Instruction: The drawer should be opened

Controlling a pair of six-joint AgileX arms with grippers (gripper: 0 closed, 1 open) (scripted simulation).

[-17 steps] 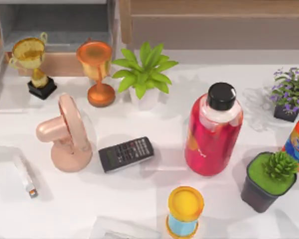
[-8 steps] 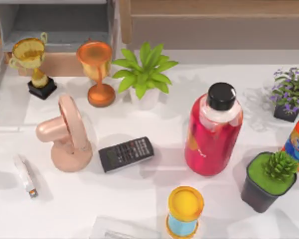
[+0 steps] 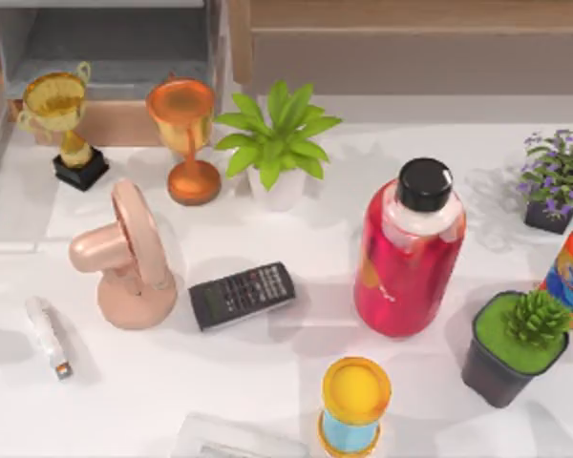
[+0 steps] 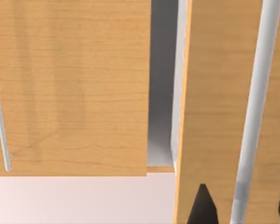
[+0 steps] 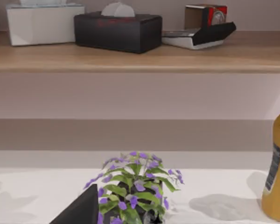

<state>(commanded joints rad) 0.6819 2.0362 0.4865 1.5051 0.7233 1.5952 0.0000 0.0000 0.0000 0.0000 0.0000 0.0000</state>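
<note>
White tabletop clutter aside, my left gripper (image 4: 242, 205), fingers spread astride the orange-tan wood drawer's (image 4: 214, 93) silver bar handle (image 4: 256, 102), should clamp squarely, then pull straight.

top: overhead, looking down | left wrist: close on wood | right wrist: level, toward shelf

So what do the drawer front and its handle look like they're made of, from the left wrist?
The drawer front looks like light orange-tan wood or wood veneer with a matte finish: fine grain lines run across it. The handle looks like smooth pale metal, possibly painted: a plain grey-white bar with soft shading and no grain. The left tool sits at the handle, its dark tips either side of the bar.
</note>
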